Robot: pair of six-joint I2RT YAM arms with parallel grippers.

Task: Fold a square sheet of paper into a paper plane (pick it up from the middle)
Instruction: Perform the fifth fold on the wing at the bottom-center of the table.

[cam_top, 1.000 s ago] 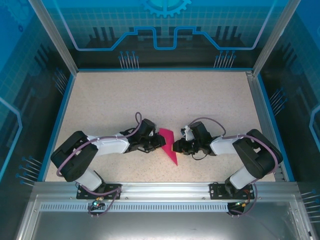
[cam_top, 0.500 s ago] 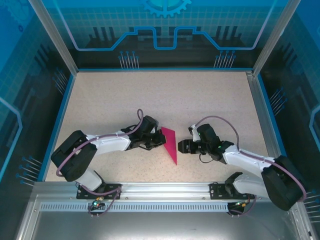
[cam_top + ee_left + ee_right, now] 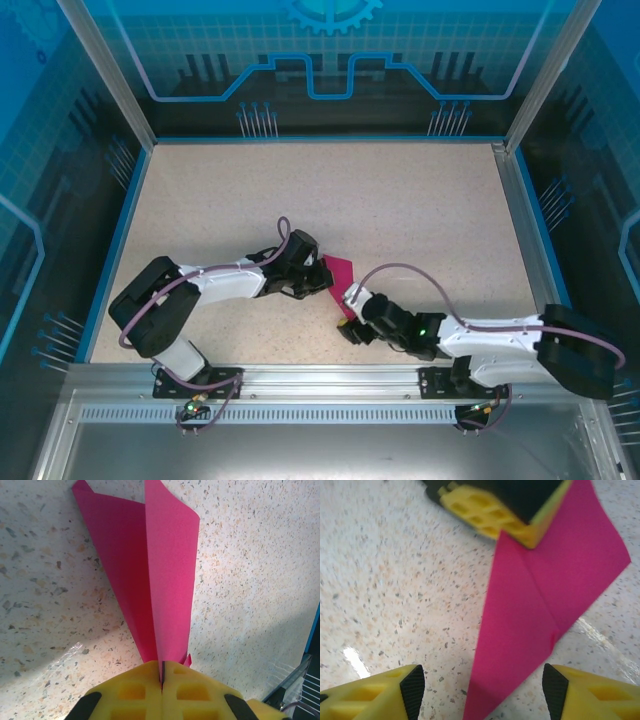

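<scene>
Item 1. Blue translucent panelled enclosure with aluminium corner posts: walls the work area on three sides.

Item 2. Speckled beige tabletop: flat, with a ribbed aluminium rail along its near edge carrying both arm bases.

Item 3. Black-and-white left arm: reaches from its base toward the middle of the tabletop, lying low, with a purple cable looped along it.

Item 4. Black-and-white right arm: stretched low along the near edge, pointing left toward the middle.

Item 5. Slim pointed magenta-pink paper plane: sits near the middle of the tabletop, toward the near edge, between the two arms' ends. From the left wrist the paper plane shows two layers meeting at a central crease and fanning out wider away from the camera. From the right wrist the paper plane lies mostly flat, creased, narrowing toward the camera.

Item 6. Left tool: yellow pads pressed together and clamped on the left side of the paper plane. The same tool appears at the top of the right wrist view, over the paper's far part.

Item 7. Right tool: yellow fingers stand well apart, one on each side of the paper's point, gripping nothing.
</scene>
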